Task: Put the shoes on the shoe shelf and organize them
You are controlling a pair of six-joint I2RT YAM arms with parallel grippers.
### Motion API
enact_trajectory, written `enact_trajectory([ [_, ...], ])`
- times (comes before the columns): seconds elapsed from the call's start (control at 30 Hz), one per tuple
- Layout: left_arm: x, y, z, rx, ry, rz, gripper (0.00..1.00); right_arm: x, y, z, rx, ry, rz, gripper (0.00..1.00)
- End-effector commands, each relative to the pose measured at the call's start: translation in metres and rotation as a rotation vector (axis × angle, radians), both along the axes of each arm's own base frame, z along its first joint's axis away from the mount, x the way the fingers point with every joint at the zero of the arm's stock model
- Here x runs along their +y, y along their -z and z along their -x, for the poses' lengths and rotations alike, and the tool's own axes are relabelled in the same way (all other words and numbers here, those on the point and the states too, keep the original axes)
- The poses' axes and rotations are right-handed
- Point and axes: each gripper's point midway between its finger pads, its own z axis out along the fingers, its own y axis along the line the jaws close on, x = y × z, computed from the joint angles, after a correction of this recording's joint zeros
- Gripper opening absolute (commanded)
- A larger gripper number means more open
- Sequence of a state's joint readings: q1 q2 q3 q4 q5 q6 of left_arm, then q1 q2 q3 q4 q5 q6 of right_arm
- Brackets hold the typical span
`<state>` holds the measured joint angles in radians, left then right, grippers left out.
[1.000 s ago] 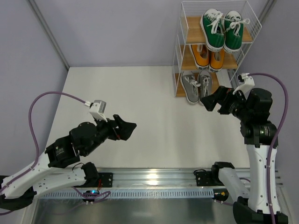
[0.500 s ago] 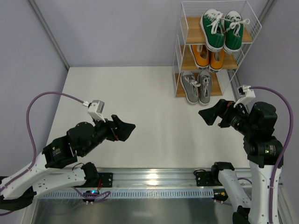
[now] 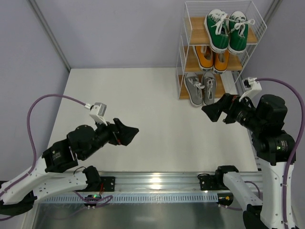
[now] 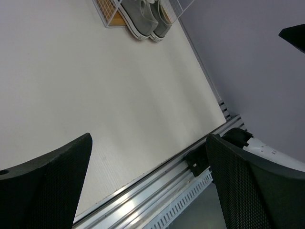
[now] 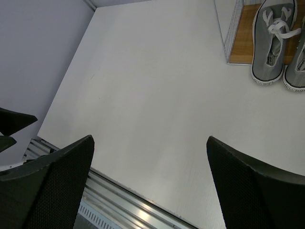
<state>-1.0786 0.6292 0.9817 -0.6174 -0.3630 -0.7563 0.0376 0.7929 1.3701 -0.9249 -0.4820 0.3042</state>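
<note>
The white wire shoe shelf (image 3: 183, 52) stands at the back right of the table. The green pair (image 3: 226, 30) is on its top board, the orange pair (image 3: 213, 57) on the middle board, the grey pair (image 3: 200, 88) on the bottom board, toes sticking out forward. The grey pair also shows in the right wrist view (image 5: 276, 43) and the left wrist view (image 4: 147, 16). My left gripper (image 3: 127, 131) is open and empty over the near left of the table. My right gripper (image 3: 214, 110) is open and empty in the air in front of the shelf.
A metal rail (image 3: 157, 183) with the arm bases runs along the table's near edge. Grey walls close in the back and sides. A purple cable (image 3: 43, 102) loops above the left arm.
My right arm has drawn back from the shelf and risen, its gripper now a little nearer. The left arm has barely moved.
</note>
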Motion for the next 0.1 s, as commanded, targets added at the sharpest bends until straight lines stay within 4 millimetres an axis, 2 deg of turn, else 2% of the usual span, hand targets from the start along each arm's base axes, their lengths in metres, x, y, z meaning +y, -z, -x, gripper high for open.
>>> enact_trajectory([
  [0.0, -0.0030, -0.0140, 0.0037, -0.024, 0.027, 0.048, 1.00, -0.0018, -0.0154, 0.0020, -0.057, 0.006, 0.018, 1.00],
  [0.07, -0.0011, -0.0131, 0.0044, -0.026, 0.026, 0.052, 1.00, -0.0040, -0.0170, 0.0004, -0.052, 0.030, 0.012, 1.00],
])
